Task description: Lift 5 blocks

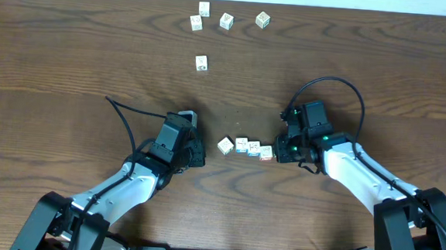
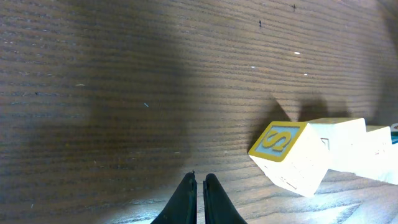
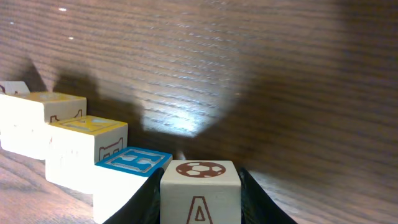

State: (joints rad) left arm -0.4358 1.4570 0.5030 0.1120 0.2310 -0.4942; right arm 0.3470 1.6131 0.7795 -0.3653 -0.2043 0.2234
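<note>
Nearest the robot, the left gripper (image 2: 200, 186) has its fingers pressed together on nothing. Its tips sit low over the table (image 1: 72, 54) and aim toward a short row of blocks (image 1: 246, 147) lying just to its right. The row's long axis runs left to right, straight between the two grippers, so the lift looks to turn on squeezing it end to end. Its left end, the S block (image 2: 289, 155), sits twisted out of line and clear of the left tips. At the right end the right gripper (image 1: 280, 150) is clamped on the A block (image 3: 200, 193), which seems to touch its neighbour. Four blocks of the row show from above, and a fifth may hide under the right fingers. Farther off sits a lone block (image 1: 201, 62). Beyond it four far blocks (image 1: 226, 21) are scattered by the far edge, well apart from both arms.
</note>
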